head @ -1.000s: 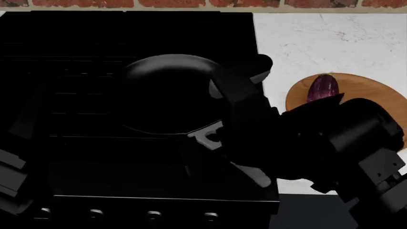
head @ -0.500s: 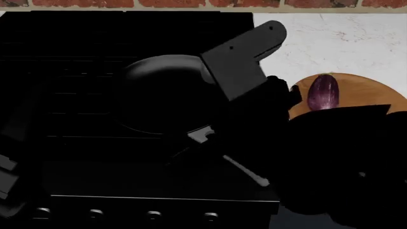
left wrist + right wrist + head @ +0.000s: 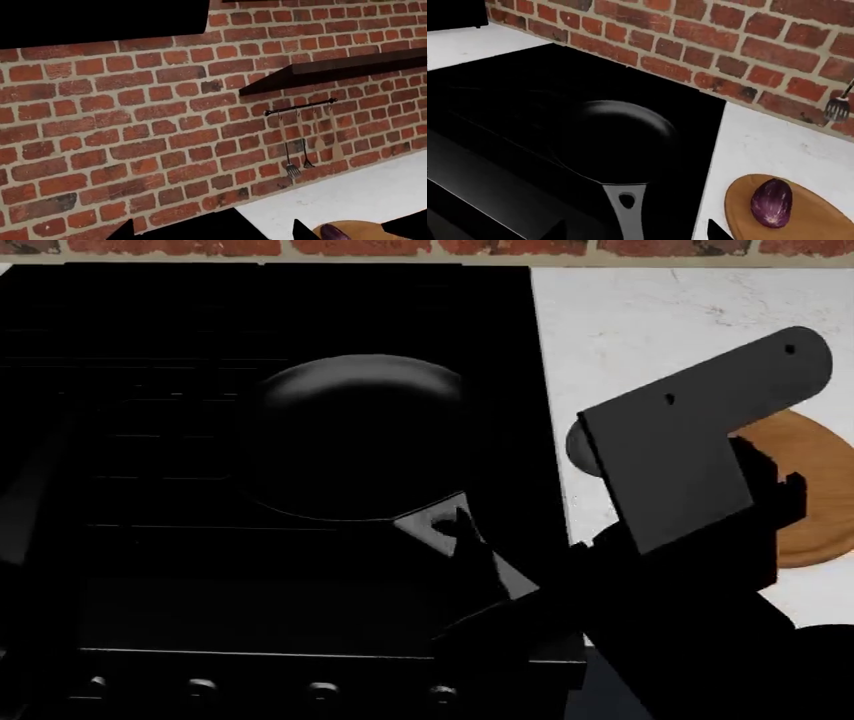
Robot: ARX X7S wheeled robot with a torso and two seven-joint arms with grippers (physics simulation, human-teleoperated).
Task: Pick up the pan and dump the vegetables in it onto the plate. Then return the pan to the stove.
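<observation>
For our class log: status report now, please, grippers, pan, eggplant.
Grippers: both look empty. Pan empty, on the stove. Eggplant on the plate. Right arm blocks head view of plate.

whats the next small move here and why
Probably just ease the right arm back and stop. The pan sits on the stove with nothing in it, its handle free, and the eggplant lies on the plate. Neither gripper appears to hold anything, so no grasp is evident; the task looks done.
</observation>
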